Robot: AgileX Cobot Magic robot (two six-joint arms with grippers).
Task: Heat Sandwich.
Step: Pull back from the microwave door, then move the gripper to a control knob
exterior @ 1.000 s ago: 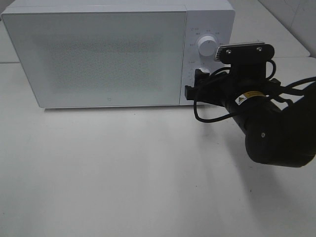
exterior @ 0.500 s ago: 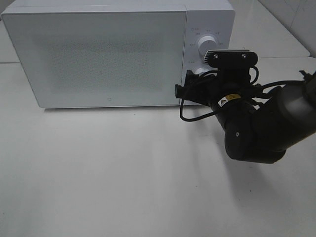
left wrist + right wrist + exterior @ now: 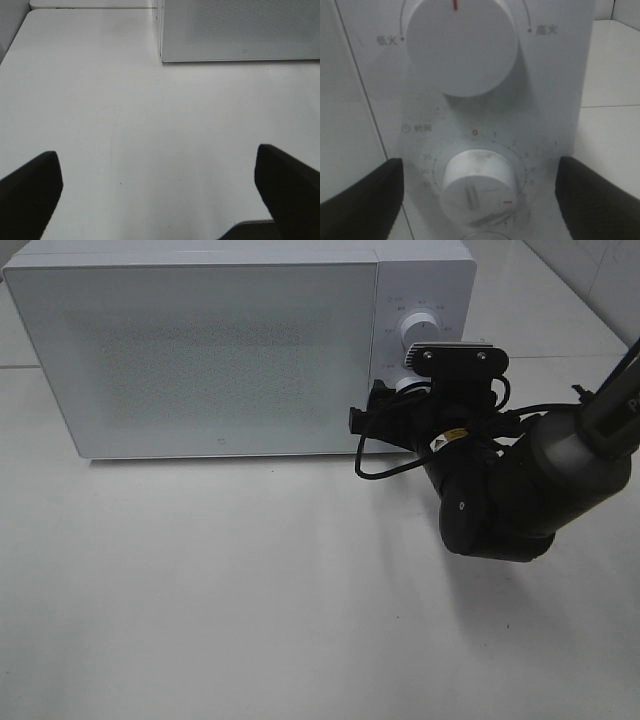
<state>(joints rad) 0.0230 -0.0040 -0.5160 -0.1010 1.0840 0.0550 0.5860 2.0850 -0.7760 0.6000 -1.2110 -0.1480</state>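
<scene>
The sandwich is out of view. The white microwave [image 3: 200,350] stands at the back of the table with its door closed. My right gripper [image 3: 381,408] is at its control panel, open, with a black finger on either side of the lower timer knob [image 3: 477,187] and not touching it. In the right wrist view the right gripper [image 3: 480,197] faces that knob, and the power knob [image 3: 460,45] sits above it. My left gripper [image 3: 159,200] hangs open over bare white table, holding nothing.
The microwave's lower left corner [image 3: 235,47] shows in the left wrist view. The white table [image 3: 220,580] spreads in front of the microwave. The dark right arm [image 3: 510,490] reaches in from the right edge.
The right arm has swung left and closer to the control panel, bringing its gripper from beside the panel to around the lower knob. Jaws stay as wide as before.
</scene>
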